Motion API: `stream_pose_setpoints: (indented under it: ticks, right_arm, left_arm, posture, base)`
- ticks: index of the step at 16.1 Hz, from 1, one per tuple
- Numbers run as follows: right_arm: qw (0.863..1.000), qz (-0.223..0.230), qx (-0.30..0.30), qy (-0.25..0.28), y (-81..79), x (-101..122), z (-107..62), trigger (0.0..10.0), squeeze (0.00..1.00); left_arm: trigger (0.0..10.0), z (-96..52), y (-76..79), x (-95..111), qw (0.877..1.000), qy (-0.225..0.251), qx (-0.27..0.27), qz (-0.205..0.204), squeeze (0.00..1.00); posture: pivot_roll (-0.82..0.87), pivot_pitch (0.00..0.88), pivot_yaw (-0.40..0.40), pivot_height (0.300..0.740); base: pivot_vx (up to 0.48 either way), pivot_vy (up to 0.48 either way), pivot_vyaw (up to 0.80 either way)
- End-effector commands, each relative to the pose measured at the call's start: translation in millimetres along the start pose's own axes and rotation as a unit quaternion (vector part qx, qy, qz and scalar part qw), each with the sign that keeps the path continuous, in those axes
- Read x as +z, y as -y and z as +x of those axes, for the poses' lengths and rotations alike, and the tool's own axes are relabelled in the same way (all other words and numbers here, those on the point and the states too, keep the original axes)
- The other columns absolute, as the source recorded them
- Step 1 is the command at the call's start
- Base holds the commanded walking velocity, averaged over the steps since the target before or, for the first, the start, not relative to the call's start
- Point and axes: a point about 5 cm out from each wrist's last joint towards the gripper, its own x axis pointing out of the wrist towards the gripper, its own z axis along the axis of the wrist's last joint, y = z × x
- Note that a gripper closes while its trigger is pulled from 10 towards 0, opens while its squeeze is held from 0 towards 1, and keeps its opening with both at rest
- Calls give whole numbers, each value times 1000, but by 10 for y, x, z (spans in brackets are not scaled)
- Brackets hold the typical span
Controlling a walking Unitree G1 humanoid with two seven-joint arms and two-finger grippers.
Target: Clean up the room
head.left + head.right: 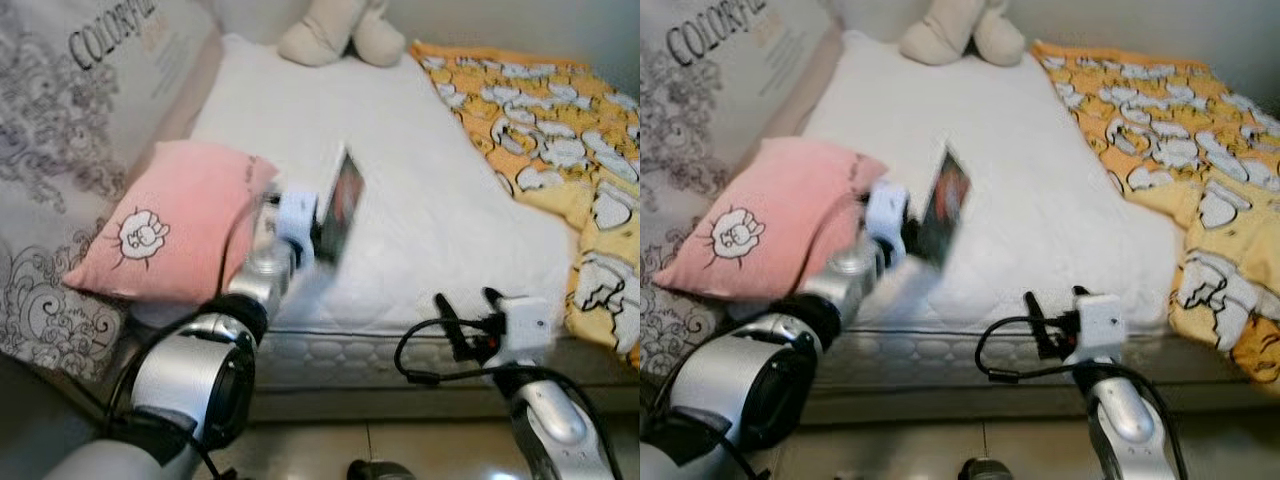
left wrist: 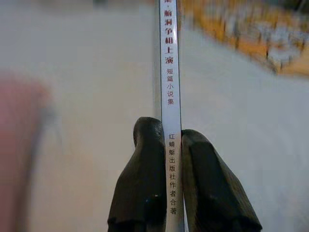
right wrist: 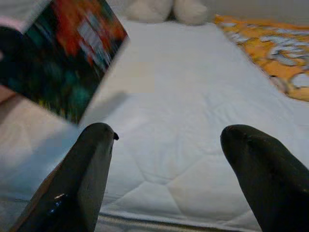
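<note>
My left gripper (image 1: 322, 232) is shut on a thin book (image 1: 343, 207) and holds it on edge above the white mattress (image 1: 420, 200), just right of the pink pillow (image 1: 170, 225). In the left wrist view the two fingers (image 2: 145, 179) pinch the book's white spine (image 2: 170, 96), which carries red and grey print. The book's dark, red and green cover (image 3: 63, 53) is blurred in the right wrist view. My right gripper (image 1: 466, 308) is open near the mattress's front edge, its fingertips (image 3: 91, 169) wide apart and nothing between them.
An orange blanket with white shapes (image 1: 560, 140) covers the bed's right side. A cream plush toy (image 1: 330, 35) sits at the far end. Grey patterned bedding (image 1: 60, 150) runs along the left. Tiled floor (image 1: 420, 450) lies below the bed frame.
</note>
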Motion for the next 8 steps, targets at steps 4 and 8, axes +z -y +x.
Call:
stream_pose_setpoints:
  ticks: [4, 8]
  right_arm:
    - [994, -25, -82, 70, 133, 236, -242, 10000, 0]
    - [983, -53, -129, 123, 208, 336, -254, 10000, 0]
  left_arm:
    - [10000, -366, 105, 230, 981, 188, -28, 48, 0]
    - [10000, -746, 142, 36, 981, 191, -5, 40, 0]
  posture:
    - [-265, 0, 62, 740]
    - [-219, 0, 75, 740]
  base:
    - [0, 0, 0]
    - [0, 0, 0]
